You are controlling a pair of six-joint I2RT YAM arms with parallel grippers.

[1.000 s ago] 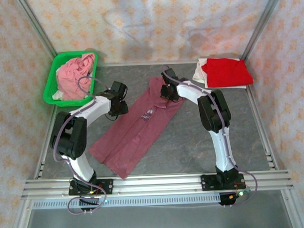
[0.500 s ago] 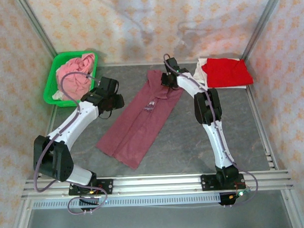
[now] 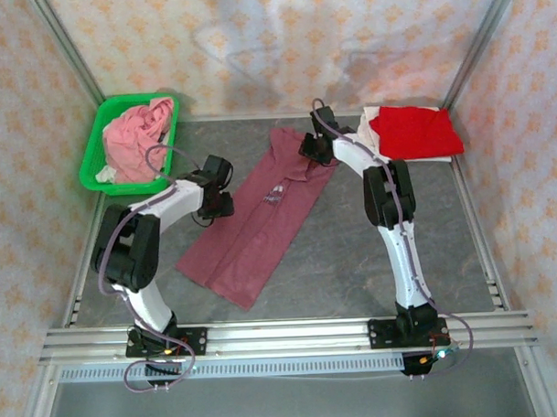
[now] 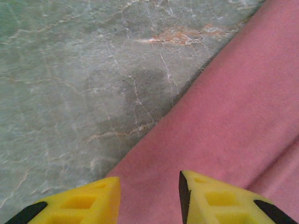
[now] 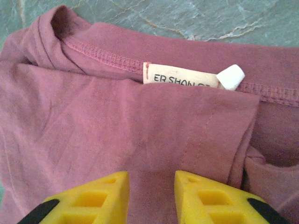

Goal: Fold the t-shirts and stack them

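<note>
Maroon t-shirt (image 3: 261,218): one item, laid out long and narrow on the bench (image 3: 353,252), running diagonally from the near left to the far middle, collar end farthest away. Sides appear already turned in.

Other stock: red t-shirt (image 3: 413,131) folded on top of a white t-shirt (image 3: 365,128) at the far right corner; pink t-shirt (image 3: 134,136) heaped in the green basket (image 3: 90,174) at far left.

Left claw (image 4: 148,177): partly open, nothing between the fingers, hovering over the shirt's left long edge where cloth meets bare bench.

Right claw (image 5: 152,173): partly open, holding nothing, poised over the layered cloth just below the collar and neck label (image 5: 180,77).

Hazards, as judged:
- Collar end has several overlapping layers and a tucked sleeve. A shallow pinch there could take the top layer alone and peel the fold open.
- Left claw sits right at the edge. Closing slightly off could miss the cloth and rub the bench, or catch one ply only.
- Unequal lift or pull between the two claws would skew the fold across an already slanted shirt.
- Right arm works just beside the red-and-white stack. A wide sweep could knock it askew.
</note>
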